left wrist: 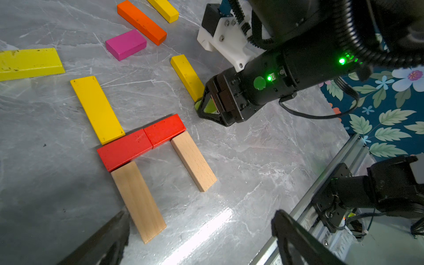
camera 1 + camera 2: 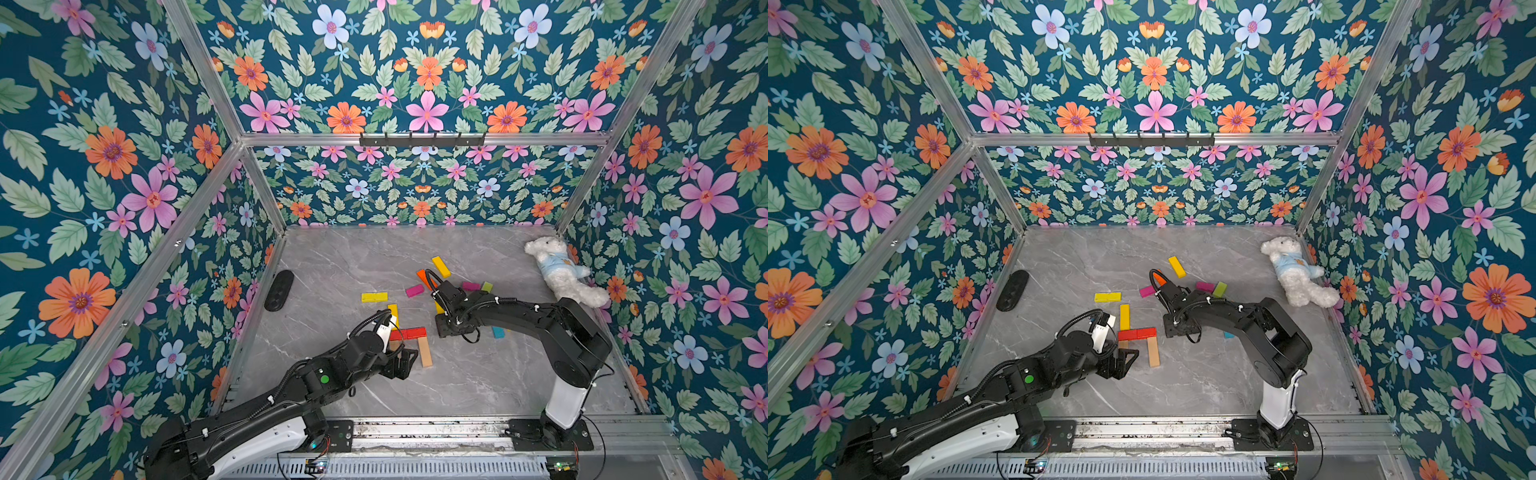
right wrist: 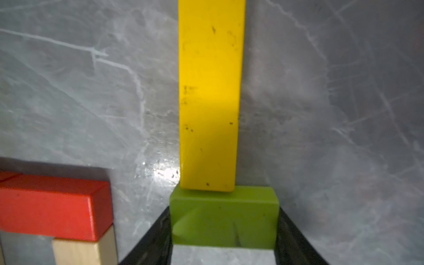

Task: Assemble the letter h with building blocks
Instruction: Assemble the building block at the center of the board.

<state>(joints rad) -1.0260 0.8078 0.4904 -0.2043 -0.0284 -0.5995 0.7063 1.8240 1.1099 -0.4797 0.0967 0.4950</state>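
Note:
An h shape lies flat on the marble: a long yellow bar [image 1: 97,110], two red blocks [image 1: 125,149] end to end, and two plain wood bars [image 1: 138,202] [image 1: 193,160] below them. My right gripper [image 3: 224,213] is shut on a short lime block [image 3: 223,218], low over the table just right of the red blocks [image 3: 52,206]. Another yellow bar [image 3: 210,91] meets the lime block's far edge. My left gripper [image 1: 199,220] stands open and holds nothing, at the near end of the left wood bar. In both top views the figure [image 2: 409,333] [image 2: 1137,333] lies between the two grippers.
Loose blocks lie behind the figure: yellow [image 2: 374,296], magenta [image 2: 414,290], orange [image 2: 424,277], yellow [image 2: 441,266], magenta [image 2: 471,286], lime [image 2: 487,286], and a blue one [image 2: 498,331] under the right arm. A white plush bear [image 2: 563,270] lies back right, a black oval pad [image 2: 278,290] left.

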